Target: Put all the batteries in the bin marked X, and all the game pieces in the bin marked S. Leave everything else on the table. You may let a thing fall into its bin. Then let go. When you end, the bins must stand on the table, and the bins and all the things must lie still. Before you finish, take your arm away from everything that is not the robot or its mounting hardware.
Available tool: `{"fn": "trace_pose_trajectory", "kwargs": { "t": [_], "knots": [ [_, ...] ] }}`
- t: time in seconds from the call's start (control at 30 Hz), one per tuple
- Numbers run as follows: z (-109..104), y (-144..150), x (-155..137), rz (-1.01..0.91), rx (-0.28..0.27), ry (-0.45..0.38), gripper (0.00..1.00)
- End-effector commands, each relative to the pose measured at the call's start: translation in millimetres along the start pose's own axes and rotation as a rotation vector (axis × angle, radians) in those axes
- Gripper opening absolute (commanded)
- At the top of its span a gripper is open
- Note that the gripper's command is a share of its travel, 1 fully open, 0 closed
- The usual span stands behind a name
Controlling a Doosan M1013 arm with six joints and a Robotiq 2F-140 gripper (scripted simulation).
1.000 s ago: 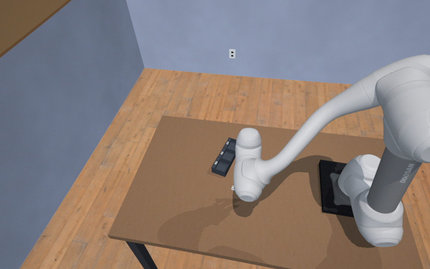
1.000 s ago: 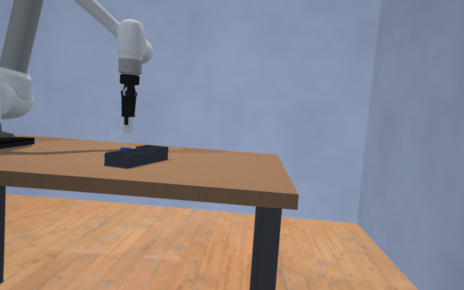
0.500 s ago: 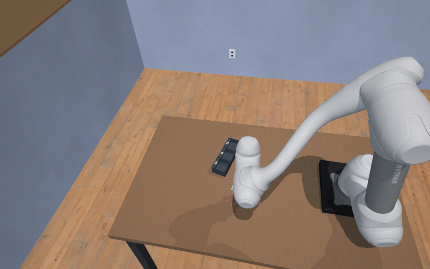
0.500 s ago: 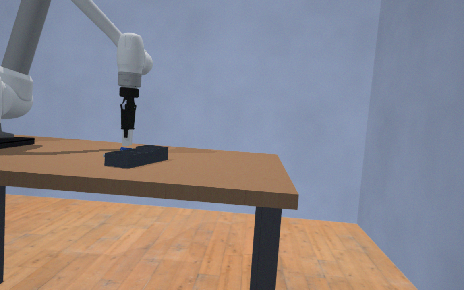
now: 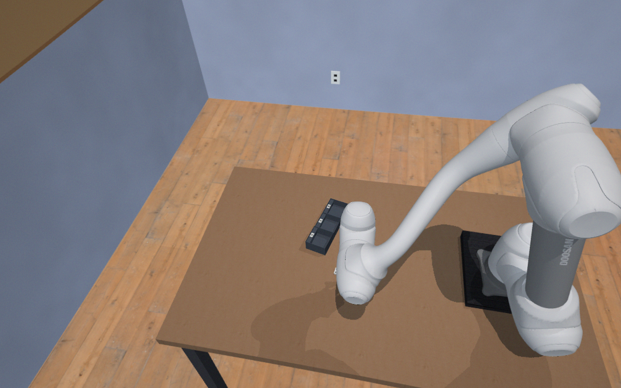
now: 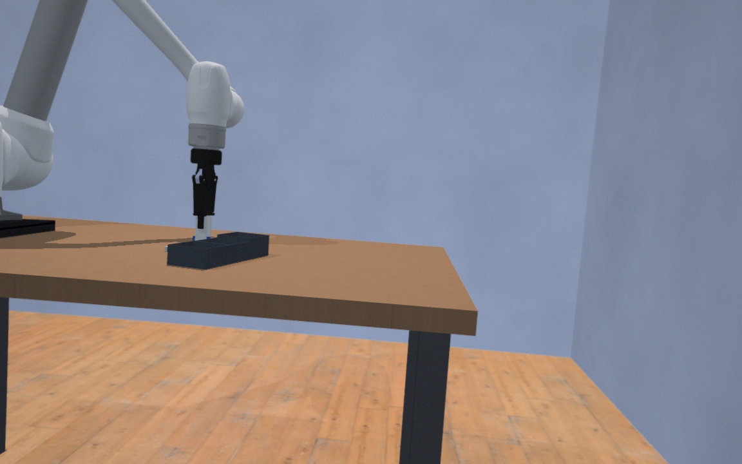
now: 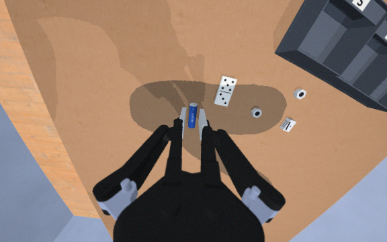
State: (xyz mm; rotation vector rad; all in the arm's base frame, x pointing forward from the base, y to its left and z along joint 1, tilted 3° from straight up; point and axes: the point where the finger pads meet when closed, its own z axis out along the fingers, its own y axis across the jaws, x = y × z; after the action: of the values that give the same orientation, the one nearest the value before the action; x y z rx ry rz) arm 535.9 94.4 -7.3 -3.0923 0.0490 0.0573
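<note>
2 pads of the hand (image 7: pixel 191 120) flank the battery (image 7: pixel 193 115) unclenched, bins (image 7: pixel 345 50) well apart.

The black two-finger gripper (image 7: pixel 191 122) stands low over the brown wooden table (image 5: pixel 235 289), its narrow gap astride the blue cylindrical battery (image 7: pixel 193 115), with bare wood on both outer sides. Near on one side lie a white domino (image 7: pixel 226 91) and two grey hex nuts (image 7: pixel 256 112); the dark three-compartment bin (image 7: pixel 341 57) stands further that way.
</note>
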Motion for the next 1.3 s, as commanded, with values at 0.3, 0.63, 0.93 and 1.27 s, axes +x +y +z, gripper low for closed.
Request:
{"fn": "trace_pose_trajectory", "kwargs": {
  "t": [0.3,0.63,0.93,1.27],
  "knots": [
    [0.0,0.0,0.0,0.0,0.0,0.0,0.05],
    [0.0,0.0,0.0,0.0,0.0,0.0,0.05],
    [0.0,0.0,0.0,0.0,0.0,0.0,0.05],
    [0.0,0.0,0.0,0.0,0.0,0.0,0.05]
  ]
}}
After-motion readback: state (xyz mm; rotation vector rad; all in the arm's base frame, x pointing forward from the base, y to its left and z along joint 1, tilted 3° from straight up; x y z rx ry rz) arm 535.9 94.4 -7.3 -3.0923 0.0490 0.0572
